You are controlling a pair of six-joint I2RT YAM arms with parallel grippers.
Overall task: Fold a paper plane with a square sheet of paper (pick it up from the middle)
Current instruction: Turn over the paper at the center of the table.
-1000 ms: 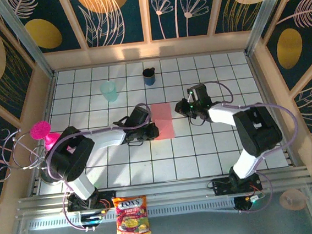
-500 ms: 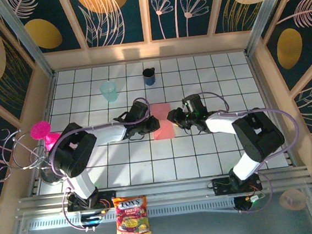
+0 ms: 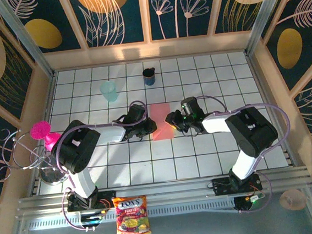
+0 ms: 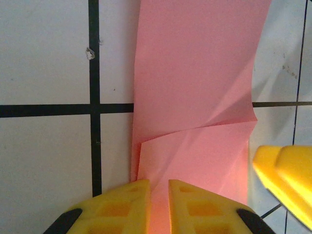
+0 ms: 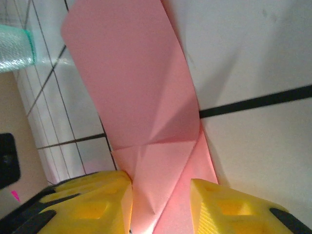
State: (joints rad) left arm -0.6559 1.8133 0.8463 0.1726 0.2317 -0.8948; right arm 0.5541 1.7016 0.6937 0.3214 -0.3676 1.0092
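The square sheet of paper (image 3: 160,122) lies on the tiled table as a narrow salmon-pink strip with folds and creases. My left gripper (image 3: 148,130) is at its left side. In the left wrist view its yellow fingers (image 4: 117,207) stand a narrow gap apart over the paper (image 4: 200,87), the left gripper (image 4: 159,200) gripping nothing. My right gripper (image 3: 171,122) is at the paper's right edge. In the right wrist view the right gripper (image 5: 161,204) is open, its jaws wide either side of a folded flap of the paper (image 5: 141,97). One right finger (image 4: 285,175) shows beside the paper.
A teal cup (image 3: 108,90) and a dark blue mug (image 3: 149,76) stand at the back of the table. A magenta goblet (image 3: 42,133) sits by a wire rack (image 3: 27,157) at the left wall. A snack bag (image 3: 131,216) lies on the near rail.
My right gripper has moved left to the paper's right edge and opened. My left gripper has shifted slightly back and left. The paper looks about as wide as before.
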